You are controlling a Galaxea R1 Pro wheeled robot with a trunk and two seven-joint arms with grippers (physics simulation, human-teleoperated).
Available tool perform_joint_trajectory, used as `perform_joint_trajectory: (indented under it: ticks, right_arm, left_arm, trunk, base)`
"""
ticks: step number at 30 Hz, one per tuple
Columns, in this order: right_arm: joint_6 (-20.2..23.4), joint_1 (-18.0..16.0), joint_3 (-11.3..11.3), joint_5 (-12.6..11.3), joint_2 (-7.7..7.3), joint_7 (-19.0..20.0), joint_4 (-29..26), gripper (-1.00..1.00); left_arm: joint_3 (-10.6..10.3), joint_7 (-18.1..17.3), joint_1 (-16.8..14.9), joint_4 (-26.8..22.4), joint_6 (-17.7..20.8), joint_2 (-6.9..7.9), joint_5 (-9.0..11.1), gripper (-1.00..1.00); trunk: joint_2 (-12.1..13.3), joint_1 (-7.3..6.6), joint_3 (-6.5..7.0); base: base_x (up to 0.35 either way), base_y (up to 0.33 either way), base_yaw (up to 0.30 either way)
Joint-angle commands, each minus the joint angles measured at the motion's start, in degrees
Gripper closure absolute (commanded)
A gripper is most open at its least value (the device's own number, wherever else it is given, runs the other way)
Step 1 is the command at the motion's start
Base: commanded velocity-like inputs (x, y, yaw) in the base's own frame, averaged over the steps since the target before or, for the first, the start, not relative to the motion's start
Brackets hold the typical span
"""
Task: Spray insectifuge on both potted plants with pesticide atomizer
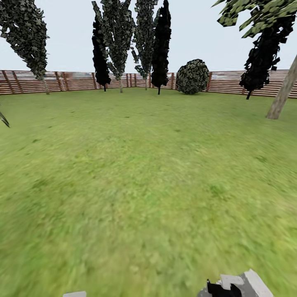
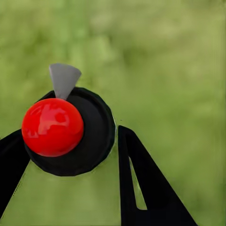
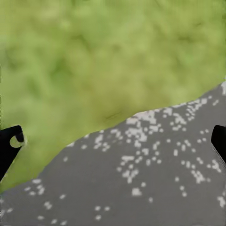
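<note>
In the left wrist view the pesticide atomizer (image 2: pixel 96 136) is a dark round bottle with a glossy red ball and a grey wedge-shaped nozzle. It sits between the black fingers (image 2: pixel 141 188) of my left gripper (image 2: pixel 70 134), which is shut on it above blurred grass. My right gripper (image 3: pixel 116 139) is open, its black fingertips (image 3: pixel 12 141) far apart at the frame's edges, with nothing between them. The potted plants are out of view.
The head view looks over a wide lawn (image 1: pixel 140 173) to a wooden slat fence (image 1: pixel 231 82). Tall dark trees (image 1: pixel 117 41), a round bush (image 1: pixel 192 76) and a bare trunk (image 1: pixel 282 93) stand along it. A grey speckled surface (image 3: pixel 141 183) lies under the right gripper.
</note>
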Motion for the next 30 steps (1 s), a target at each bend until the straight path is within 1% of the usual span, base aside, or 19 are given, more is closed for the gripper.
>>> perform_joint_trajectory:
  ticks: [1,6,30]
  right_arm:
    - [-0.2,0.0,0.5,-0.5,0.01,-0.1,0.0,-1.0]
    - [-0.2,0.0,0.5,-0.5,0.07,-0.1,0.0,-1.0]
    - [-0.1,0.0,0.5,-0.5,0.07,-0.1,0.0,-1.0]
  left_arm:
    - [0.4,0.2,-0.1,0.1,-0.2,0.0,-0.6,1.0]
    - [0.4,0.2,0.0,0.1,-0.2,0.0,-0.6,1.0]
    - [0.4,0.2,-0.1,0.1,-0.2,0.18,-0.6,1.0]
  trunk:
    - [0.0,0.02,-0.05]
    - [0.0,0.02,-0.05]
    - [0.0,0.02,-0.05]
  base:
    - [0.34,0.0,0.081]
    - [0.34,0.0,0.233]
    - [0.34,0.0,0.278]
